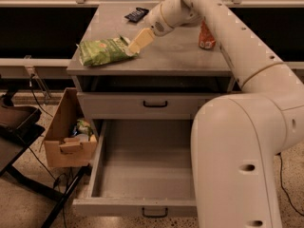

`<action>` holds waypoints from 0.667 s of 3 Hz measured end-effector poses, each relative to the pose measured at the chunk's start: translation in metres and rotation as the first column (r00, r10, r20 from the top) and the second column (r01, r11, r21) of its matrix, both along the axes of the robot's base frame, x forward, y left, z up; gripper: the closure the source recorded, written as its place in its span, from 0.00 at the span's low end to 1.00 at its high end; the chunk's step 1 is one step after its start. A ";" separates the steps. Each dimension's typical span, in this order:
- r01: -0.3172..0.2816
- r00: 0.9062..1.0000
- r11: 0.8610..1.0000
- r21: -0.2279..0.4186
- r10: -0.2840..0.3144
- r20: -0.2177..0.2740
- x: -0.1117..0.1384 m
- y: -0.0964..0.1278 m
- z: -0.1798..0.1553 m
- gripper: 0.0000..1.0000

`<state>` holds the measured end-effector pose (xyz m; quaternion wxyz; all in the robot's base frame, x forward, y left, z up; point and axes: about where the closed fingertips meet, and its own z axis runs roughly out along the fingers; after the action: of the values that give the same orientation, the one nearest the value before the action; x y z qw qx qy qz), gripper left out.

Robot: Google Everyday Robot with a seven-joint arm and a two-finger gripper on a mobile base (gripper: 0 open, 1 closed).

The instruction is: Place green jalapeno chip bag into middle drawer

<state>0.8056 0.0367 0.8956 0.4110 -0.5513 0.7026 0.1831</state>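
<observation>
The green jalapeno chip bag (pixel 102 51) lies on its side on the left of the grey cabinet top (pixel 171 56). My gripper (pixel 138 41), with tan tips, reaches down from the right and sits at the bag's right end, touching or almost touching it. The middle drawer (pixel 142 167) is pulled out wide at the bottom of the cabinet, and nothing lies in it; its black handle (pixel 155 213) faces the front. My white arm covers the drawer's right part.
The drawer above (pixel 155 104) is shut. A red can (pixel 206 37) stands at the right of the top, and a small dark packet (pixel 136 14) lies at the back. A cardboard box (pixel 66 134) with items stands left of the cabinet, beside a black stand (pixel 19 127).
</observation>
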 end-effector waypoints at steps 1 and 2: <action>-0.040 0.999 0.997 0.066 0.039 0.011 0.011 0.024 -0.004 0.00; -0.113 0.993 0.988 0.105 0.111 0.029 0.016 0.054 -0.006 0.00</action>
<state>0.8217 0.0908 0.8897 0.4371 -0.5693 0.6548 0.2369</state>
